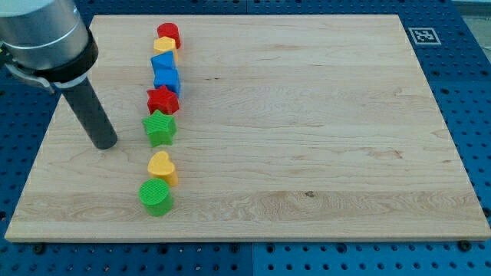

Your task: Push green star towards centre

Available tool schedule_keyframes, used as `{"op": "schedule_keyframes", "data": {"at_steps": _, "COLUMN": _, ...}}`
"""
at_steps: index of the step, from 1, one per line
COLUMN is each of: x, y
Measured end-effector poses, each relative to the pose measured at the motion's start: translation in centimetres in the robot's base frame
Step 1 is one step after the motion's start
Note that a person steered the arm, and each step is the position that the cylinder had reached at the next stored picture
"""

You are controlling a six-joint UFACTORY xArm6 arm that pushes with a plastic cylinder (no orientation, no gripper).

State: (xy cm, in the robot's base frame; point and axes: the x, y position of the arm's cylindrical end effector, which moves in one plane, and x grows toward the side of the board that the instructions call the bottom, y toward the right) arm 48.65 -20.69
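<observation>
My tip [105,144] rests on the tabletop [322,153] near its left edge; the green star [159,128] lies just right, centre beyond. No fingers present.

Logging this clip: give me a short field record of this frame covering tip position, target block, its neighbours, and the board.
tip: my tip rests on the board at the view's left, beside the green star, a small gap between them
target: green star, left of the board's centre
neighbour above: red star, touching or nearly touching the green star
neighbours below: yellow heart, then green cylinder
further up the column: blue blocks, yellow block, red block
surface: wooden board
</observation>
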Motion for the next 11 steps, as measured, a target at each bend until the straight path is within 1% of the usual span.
{"op": "schedule_keyframes", "data": {"at_steps": 1, "x": -0.6, "y": 0.6}}
{"op": "schedule_keyframes", "data": {"at_steps": 4, "x": -1.0, "y": 11.6}}
{"op": "schedule_keyframes", "data": {"at_steps": 6, "x": -1.0, "y": 17.0}}
{"op": "schedule_keyframes", "data": {"at_steps": 7, "x": -1.3, "y": 18.1}}
{"op": "schedule_keyframes", "data": {"at_steps": 9, "x": -2.6, "y": 18.1}}
{"op": "schedule_keyframes", "data": {"at_steps": 10, "x": -2.6, "y": 16.9}}
{"op": "schedule_keyframes", "data": {"at_steps": 11, "x": -4.3, "y": 14.8}}
